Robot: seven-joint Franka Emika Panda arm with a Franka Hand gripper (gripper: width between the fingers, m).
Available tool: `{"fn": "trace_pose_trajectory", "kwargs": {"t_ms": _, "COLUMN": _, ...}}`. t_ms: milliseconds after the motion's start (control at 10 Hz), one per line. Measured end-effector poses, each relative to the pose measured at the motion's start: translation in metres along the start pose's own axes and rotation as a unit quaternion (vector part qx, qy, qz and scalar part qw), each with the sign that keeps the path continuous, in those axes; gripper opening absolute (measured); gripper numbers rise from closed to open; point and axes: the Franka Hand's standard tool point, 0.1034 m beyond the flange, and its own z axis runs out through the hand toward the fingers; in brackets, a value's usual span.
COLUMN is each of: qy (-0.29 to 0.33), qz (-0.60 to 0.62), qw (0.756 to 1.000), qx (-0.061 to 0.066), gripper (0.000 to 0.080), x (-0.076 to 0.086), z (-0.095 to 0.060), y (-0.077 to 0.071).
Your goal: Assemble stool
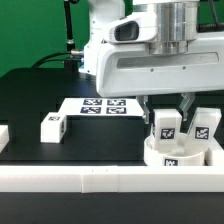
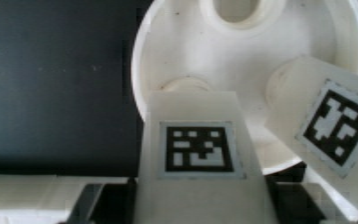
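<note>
The round white seat [image 1: 176,158] lies at the front on the exterior view's right, and takes up the wrist view's middle and right. A white tagged leg [image 1: 165,125] stands upright on it. My gripper [image 1: 166,108] straddles this leg from above, and its black fingers [image 2: 108,200] are closing from both sides of the leg [image 2: 197,140], but it is not yet shut on it. A second tagged leg [image 1: 205,124] stands on the seat just beside it, also in the wrist view [image 2: 332,112]. A third leg [image 1: 52,127] lies loose on the black table at the exterior view's left.
The marker board [image 1: 104,105] lies on the table behind the loose leg. A long white rail [image 1: 100,181] runs along the front edge, close to the seat. A white piece [image 1: 3,136] shows at the exterior view's left edge.
</note>
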Motion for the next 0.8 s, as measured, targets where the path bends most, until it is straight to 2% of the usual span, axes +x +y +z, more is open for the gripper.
{"fn": "trace_pose_trajectory", "kwargs": {"t_ms": 300, "qy": 0.000, "qz": 0.037, "qw": 0.999, "qx": 0.001, "gripper": 0.0336, "x": 0.000, "z": 0.000, "y": 0.000}}
{"fn": "trace_pose_trajectory", "kwargs": {"t_ms": 400, "qy": 0.011, "qz": 0.131, "qw": 0.991, "qx": 0.010, "gripper": 0.0336, "x": 0.002, "z": 0.001, "y": -0.003}}
{"fn": "trace_pose_trajectory", "kwargs": {"t_ms": 700, "qy": 0.014, "qz": 0.321, "qw": 0.946, "qx": 0.028, "gripper": 0.0337, "x": 0.002, "z": 0.003, "y": -0.021}}
{"fn": "trace_pose_trajectory", "kwargs": {"t_ms": 800, "qy": 0.010, "qz": 0.399, "qw": 0.916, "qx": 0.035, "gripper": 0.0337, "x": 0.002, "z": 0.003, "y": -0.028}}
